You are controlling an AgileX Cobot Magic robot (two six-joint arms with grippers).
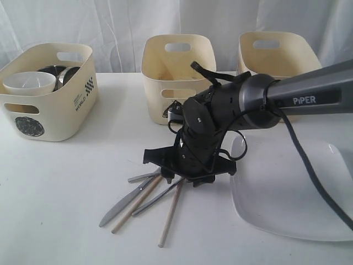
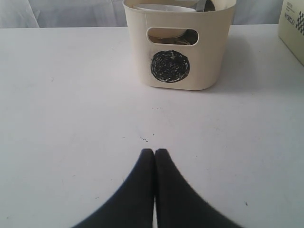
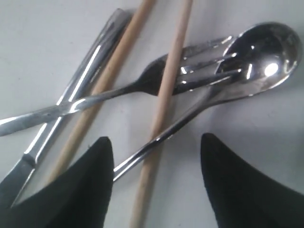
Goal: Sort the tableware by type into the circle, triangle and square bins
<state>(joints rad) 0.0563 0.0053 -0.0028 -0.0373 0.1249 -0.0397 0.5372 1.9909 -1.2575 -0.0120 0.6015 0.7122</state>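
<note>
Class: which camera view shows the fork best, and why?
The right wrist view: the fork lies close up, tines against the spoon, chopsticks crossing it. The exterior view shows only small steel handles; the left wrist view shows none of it.

The right arm (image 1: 220, 110) hides one end of the cutlery (image 1: 124, 207), and the plate (image 1: 287, 193) is cropped.

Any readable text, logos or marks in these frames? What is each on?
"PiPER": right arm.
"WORLD": side of left bin, by a checker patch; the smaller print above it is unreadable.
"WORLD": a bin at the left wrist view's edge.
Scribbled black circle, no letters: front of left bin.
Dark mark on middle bin: mostly hidden by the arm, unreadable.
</note>
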